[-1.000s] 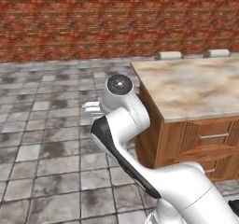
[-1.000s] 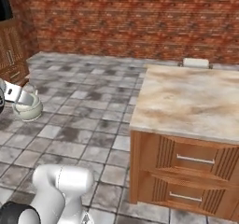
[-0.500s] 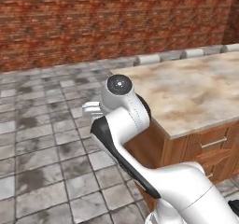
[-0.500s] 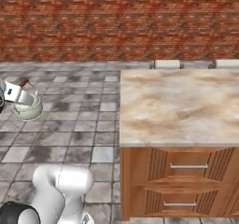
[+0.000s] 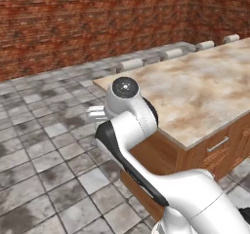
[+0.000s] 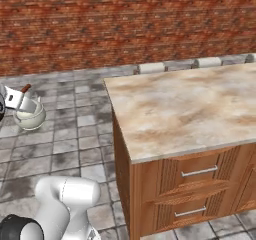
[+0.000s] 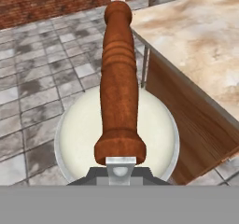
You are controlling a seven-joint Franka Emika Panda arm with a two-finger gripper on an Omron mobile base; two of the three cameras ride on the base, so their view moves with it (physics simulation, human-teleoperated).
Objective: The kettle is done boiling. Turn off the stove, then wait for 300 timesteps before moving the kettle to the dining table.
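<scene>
The kettle [image 6: 29, 115] is carried by its wooden handle [image 7: 119, 83], hung beneath the clamped gripper [image 6: 15, 100] so it rides level; the dining table [image 6: 190, 109] lies just beside, to its right.

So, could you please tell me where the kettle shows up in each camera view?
Left base view: I cannot make the kettle out.
Right base view: the kettle hangs at the far left, above the floor tiles.
Hand view: it sits at centre, under its wooden handle.
Shared landmark: the dining table, to the kettle's right.
</scene>
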